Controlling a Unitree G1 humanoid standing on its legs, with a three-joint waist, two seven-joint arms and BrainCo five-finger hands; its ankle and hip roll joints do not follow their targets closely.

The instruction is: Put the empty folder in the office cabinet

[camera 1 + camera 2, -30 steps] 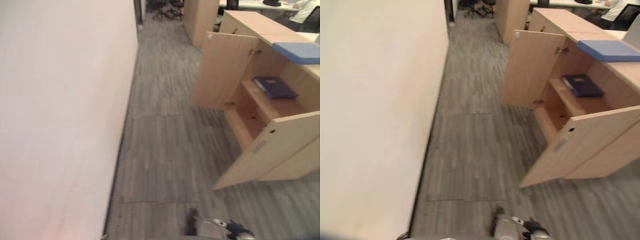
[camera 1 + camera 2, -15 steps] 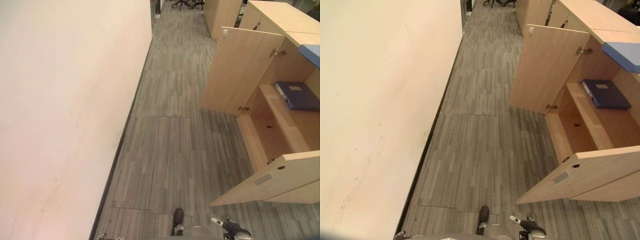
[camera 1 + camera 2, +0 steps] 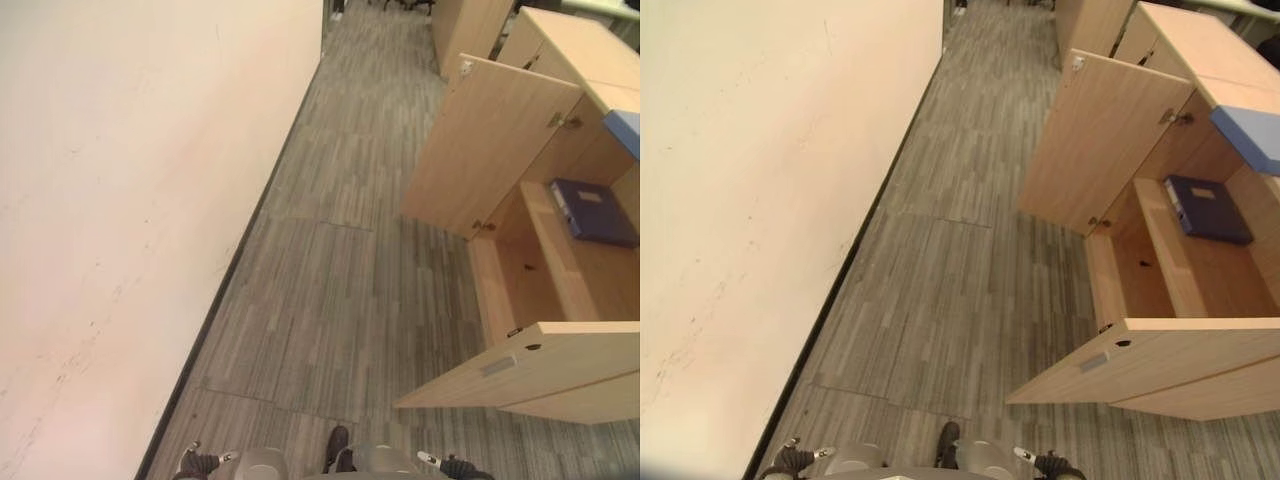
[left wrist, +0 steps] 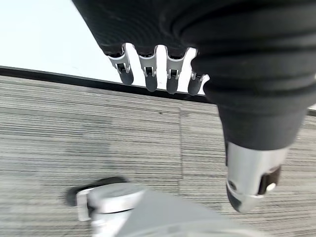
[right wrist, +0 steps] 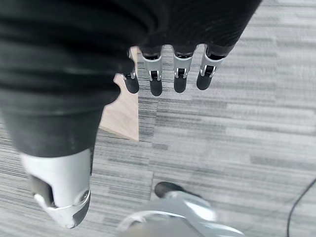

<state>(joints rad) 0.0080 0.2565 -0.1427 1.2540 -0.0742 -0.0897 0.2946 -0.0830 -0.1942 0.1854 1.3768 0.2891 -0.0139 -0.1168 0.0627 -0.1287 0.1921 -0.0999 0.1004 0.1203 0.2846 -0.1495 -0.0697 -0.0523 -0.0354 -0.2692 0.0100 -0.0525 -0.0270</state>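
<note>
The light-wood office cabinet [image 3: 556,42] stands at the right with both doors swung open. A dark blue folder [image 3: 1207,208] lies flat on its inner shelf [image 3: 1164,252]. A light blue folder [image 3: 1250,136] rests on the cabinet's top at the right edge. My left hand [image 4: 148,79] hangs over the carpet near the wall's dark skirting, its fingers relaxed and holding nothing. My right hand [image 5: 156,81] hangs open over the carpet too, with a corner of the near door past its fingers.
A long pale wall [image 3: 120,200] runs down the left. Grey striped carpet [image 3: 340,290] forms a corridor between wall and cabinet. The near door [image 3: 540,365] and far door [image 3: 490,140] jut into the corridor. Office chairs stand at the far end.
The whole picture has shifted, so the camera has moved: the cabinet now sits further right and is seen more from above. Nothing in the scene has moved.
</note>
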